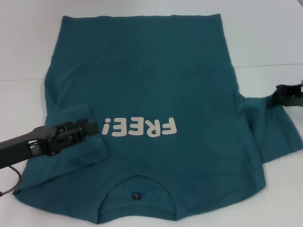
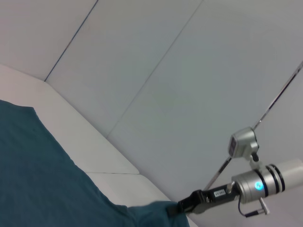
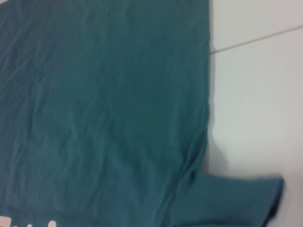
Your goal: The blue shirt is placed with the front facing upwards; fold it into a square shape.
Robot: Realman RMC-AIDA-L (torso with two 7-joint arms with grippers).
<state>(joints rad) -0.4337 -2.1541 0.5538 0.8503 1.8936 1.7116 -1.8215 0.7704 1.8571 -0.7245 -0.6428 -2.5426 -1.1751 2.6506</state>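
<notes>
Two claws worked the blue shirt point(image 1: 142, 85) on the table point(image 1: 265, 33): left claw point(image 1: 92, 128) beside "FREE!" point(image 1: 141, 126), right claw point(image 1: 284, 94) closed on its sleeve to fold; left grip unclear.

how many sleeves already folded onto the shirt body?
1. The left sleeve lies folded over the blue shirt under the left gripper; the right sleeve is still spread beside the right gripper.

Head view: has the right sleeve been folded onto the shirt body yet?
No. The right sleeve lies spread out past the edge of the blue shirt, beside the right gripper; only the left sleeve is folded in.
</notes>
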